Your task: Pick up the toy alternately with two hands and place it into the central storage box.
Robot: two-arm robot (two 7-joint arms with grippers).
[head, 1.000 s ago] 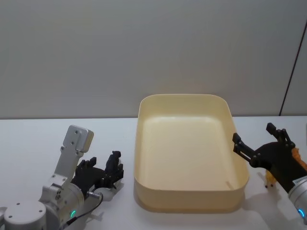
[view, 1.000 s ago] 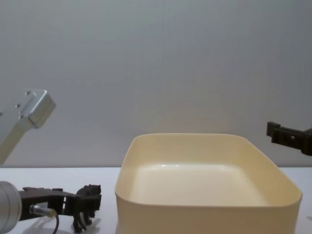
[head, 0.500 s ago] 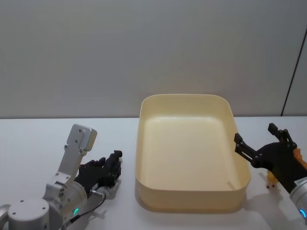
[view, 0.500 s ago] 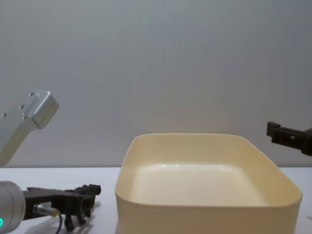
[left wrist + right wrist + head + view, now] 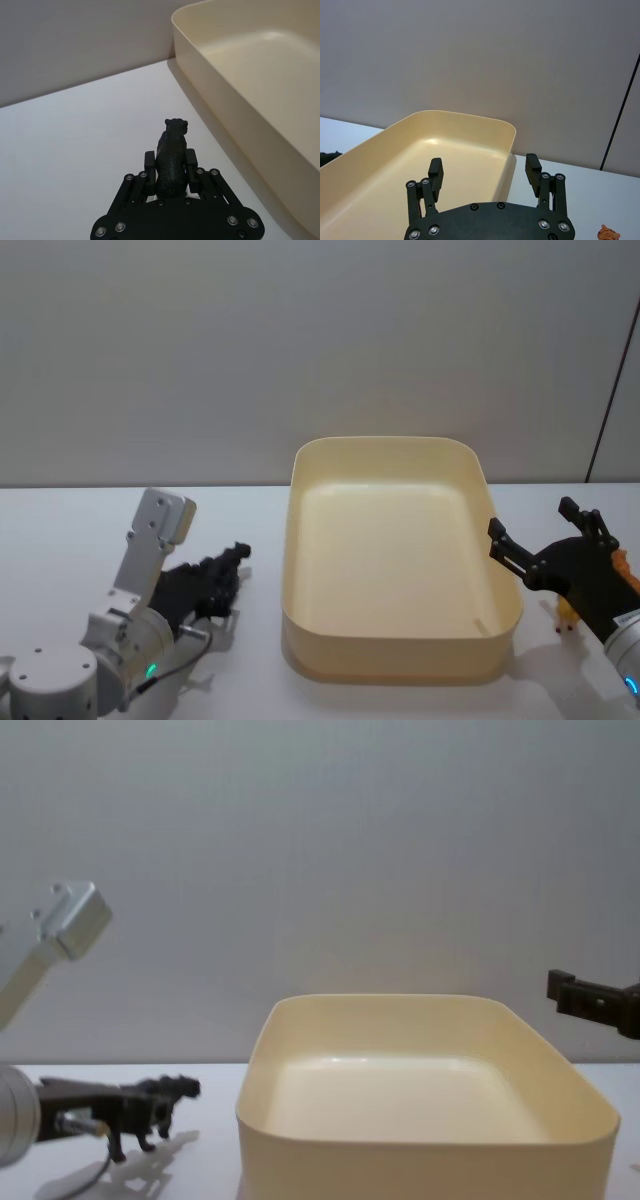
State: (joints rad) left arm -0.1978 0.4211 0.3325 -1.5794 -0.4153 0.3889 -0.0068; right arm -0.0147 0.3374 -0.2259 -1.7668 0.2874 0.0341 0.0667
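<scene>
A small black toy animal (image 5: pixel 171 150) is pinched between the fingers of my left gripper (image 5: pixel 170 161), which is shut on it. The toy (image 5: pixel 152 1105) hangs just above the white table, left of the box, with its shadow below it. In the head view the left gripper (image 5: pixel 220 575) points toward the box's left wall. The cream-yellow central storage box (image 5: pixel 390 665) stands in the middle with nothing inside. My right gripper (image 5: pixel 528 518) hovers open at the box's right side, its fingers (image 5: pixel 436 172) spread wide apart and holding nothing.
A small orange striped toy (image 5: pixel 609 232) lies on the table under the right arm, near the right edge. A grey wall rises behind the table. Bare white tabletop (image 5: pixel 70 530) stretches left of the box.
My left gripper has lifted the black toy off the table and tilted it forward, drawing slightly left. The right arm and the box have not moved.
</scene>
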